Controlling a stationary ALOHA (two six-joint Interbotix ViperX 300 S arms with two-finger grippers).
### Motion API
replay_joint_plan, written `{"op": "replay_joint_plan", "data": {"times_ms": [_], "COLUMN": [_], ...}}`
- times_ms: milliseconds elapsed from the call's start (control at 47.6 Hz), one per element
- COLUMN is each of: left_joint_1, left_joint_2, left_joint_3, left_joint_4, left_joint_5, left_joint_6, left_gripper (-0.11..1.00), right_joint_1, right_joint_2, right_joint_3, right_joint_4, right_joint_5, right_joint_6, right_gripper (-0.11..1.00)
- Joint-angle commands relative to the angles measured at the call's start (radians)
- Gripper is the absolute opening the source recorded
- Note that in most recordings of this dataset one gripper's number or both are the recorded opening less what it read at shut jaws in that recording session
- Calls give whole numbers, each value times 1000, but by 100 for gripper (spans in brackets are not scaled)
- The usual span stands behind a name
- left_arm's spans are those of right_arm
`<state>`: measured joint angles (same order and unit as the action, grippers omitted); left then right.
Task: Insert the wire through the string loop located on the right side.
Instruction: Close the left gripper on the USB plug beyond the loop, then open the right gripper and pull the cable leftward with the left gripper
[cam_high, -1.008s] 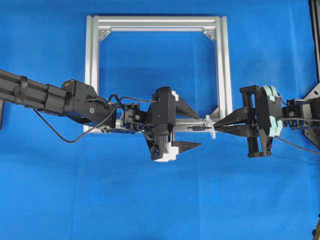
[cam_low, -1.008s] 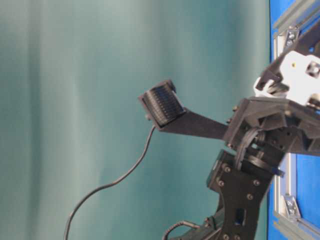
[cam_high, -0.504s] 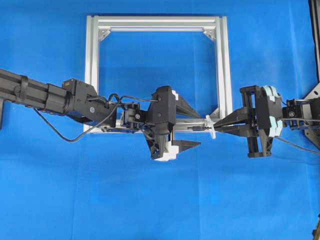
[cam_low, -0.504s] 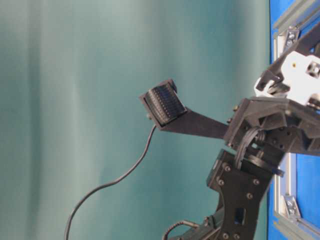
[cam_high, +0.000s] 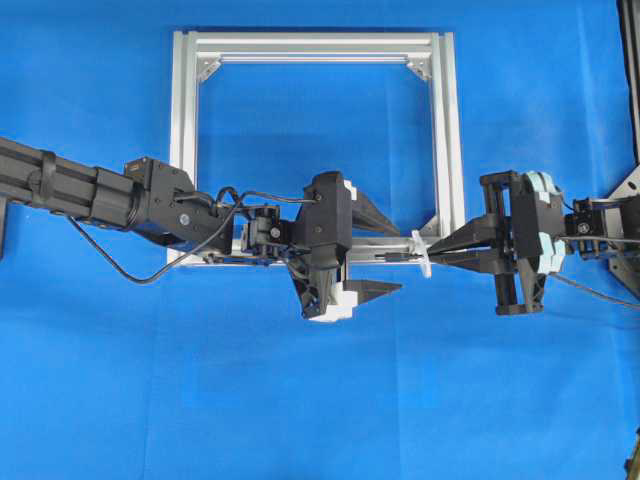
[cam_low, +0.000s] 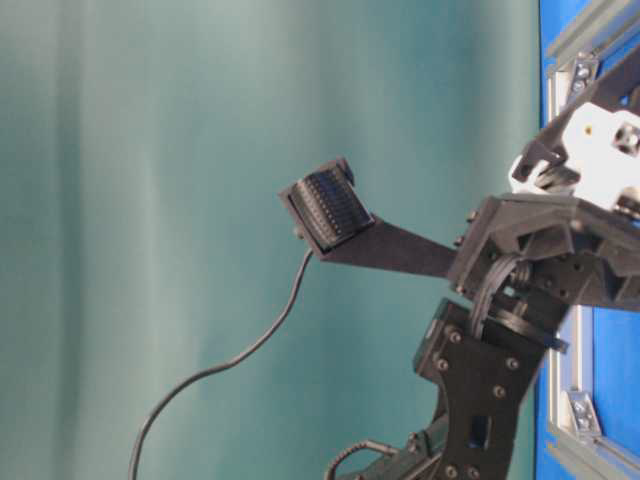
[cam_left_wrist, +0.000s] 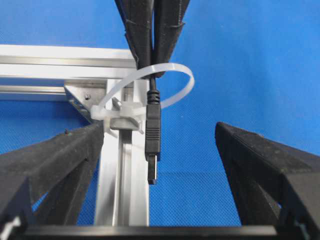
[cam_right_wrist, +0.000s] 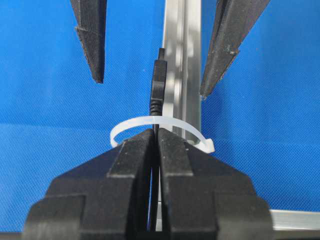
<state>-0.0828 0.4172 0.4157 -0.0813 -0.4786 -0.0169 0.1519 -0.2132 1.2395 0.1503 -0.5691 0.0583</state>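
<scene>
Wire (cam_right_wrist: 158, 85) behind the plug vanishes between the right gripper (cam_right_wrist: 156, 137) jaws; its run beyond is not traceable in any view. Left gripper (cam_left_wrist: 155, 150) fingers cut off by the left wrist frame's bottom edge. Table-level view: aluminium frame (cam_low: 578, 40) cropped at right, string loop out of sight. Overhead: string loop (cam_high: 421, 252) small but visible.

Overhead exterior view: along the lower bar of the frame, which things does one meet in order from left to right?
Black left arm → open left gripper → small dark plug of the thin black wire → white translucent string loop → shut right gripper, holding the wire → its black and pale green body.
</scene>
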Motion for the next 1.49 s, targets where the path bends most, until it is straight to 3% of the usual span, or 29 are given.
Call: {"op": "replay_joint_plan", "data": {"times_ms": [0, 210, 294, 441, 504, 966, 1050, 1113, 1344, 1386, 1470], "left_joint_1": [3, 3, 3, 3, 3, 3, 3, 3, 3, 3, 3], "left_joint_2": [-21, -20, -17, -15, -15, -17, -17, -20, -25, -26, -32], "left_joint_3": [-23, -26, -37, -44, -46, -43, -41, -37, -31, -26, -14], "left_joint_4": [0, -2, -2, -2, -2, -2, -2, -2, -2, 0, 0], "left_joint_5": [-5, 12, 35, 43, 43, 43, 43, 43, 43, 43, 38], "left_joint_6": [0, 0, 5, 15, 15, 15, 15, 14, 15, 15, 17], "left_gripper": [88, 82, 64, 18, 7, 8, 8, 8, 8, 8, 8], "right_joint_1": [-3, -3, -3, -3, -3, -12, -14, -18, -20, -18, -18], "right_joint_2": [-5, -5, -5, -5, -5, -5, -5, -6, -9, -9, -9], "right_joint_3": [-11, -11, -11, -12, -12, -11, -12, -12, -8, -8, -9], "right_joint_4": [-2, -2, -2, -2, -2, -2, 2, 5, 6, 6, 6], "right_joint_5": [-11, -11, -11, -11, -11, 23, 41, 48, 52, 52, 57], "right_joint_6": [-2, -2, -2, -2, -2, -8, -8, -6, -5, -5, -5], "right_gripper": [-4, -4, -4, -4, -4, -2, 8, 22, 90, 95, 92]}}
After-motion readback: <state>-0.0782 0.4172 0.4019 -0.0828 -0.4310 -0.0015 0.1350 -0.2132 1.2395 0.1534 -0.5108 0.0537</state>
